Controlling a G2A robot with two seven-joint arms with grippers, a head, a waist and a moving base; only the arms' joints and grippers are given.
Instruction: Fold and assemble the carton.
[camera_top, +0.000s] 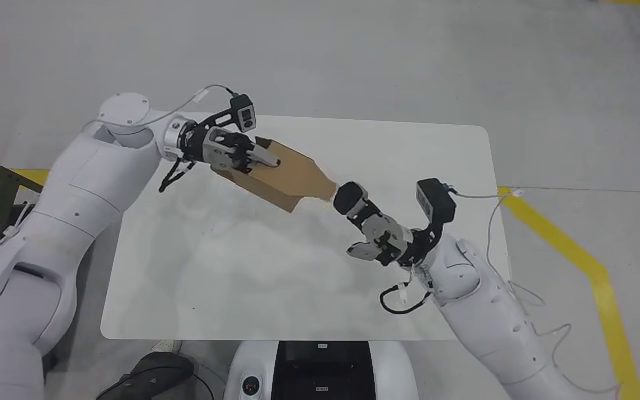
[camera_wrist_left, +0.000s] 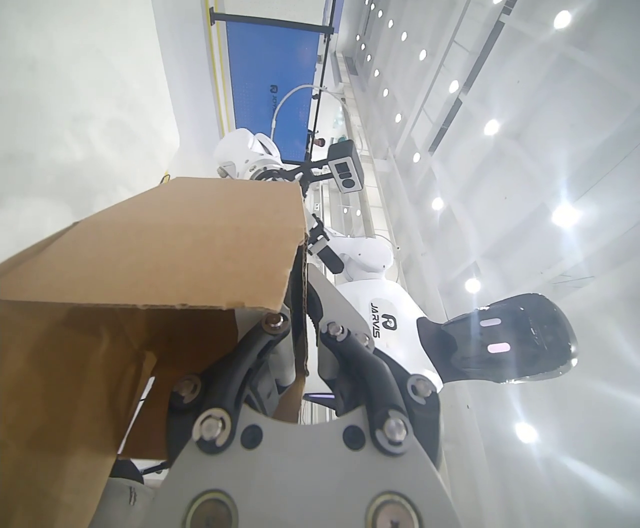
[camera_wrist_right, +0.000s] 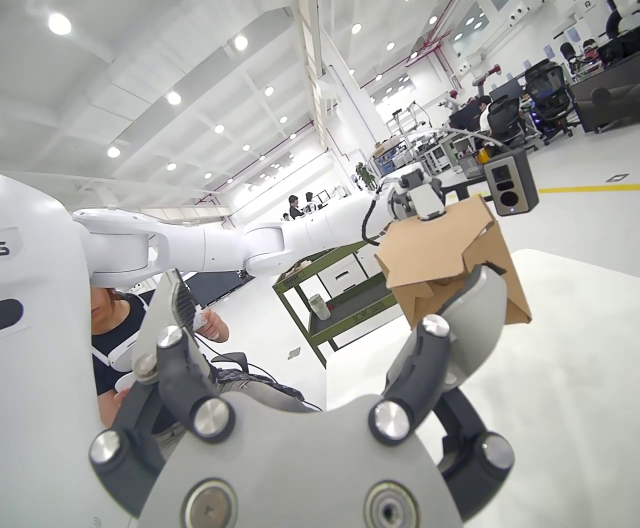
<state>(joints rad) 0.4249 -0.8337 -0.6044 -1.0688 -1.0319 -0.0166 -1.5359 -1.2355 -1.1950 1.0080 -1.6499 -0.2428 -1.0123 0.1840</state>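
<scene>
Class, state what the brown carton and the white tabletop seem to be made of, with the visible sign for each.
Brown carton: matt corrugated cardboard; its cut edge shows fluting. White tabletop: smooth sheet with faint sheen, perhaps laminate or plastic.

The right hand (camera_wrist_right: 330, 277) has its fingers spread wide. Just ahead of one fingertip (camera_wrist_right: 480, 285), the brown carton (camera_wrist_right: 450, 260) sits raised over the white surface (camera_wrist_right: 565, 350), and the left hand (camera_wrist_right: 422, 197) holds its far end.
</scene>
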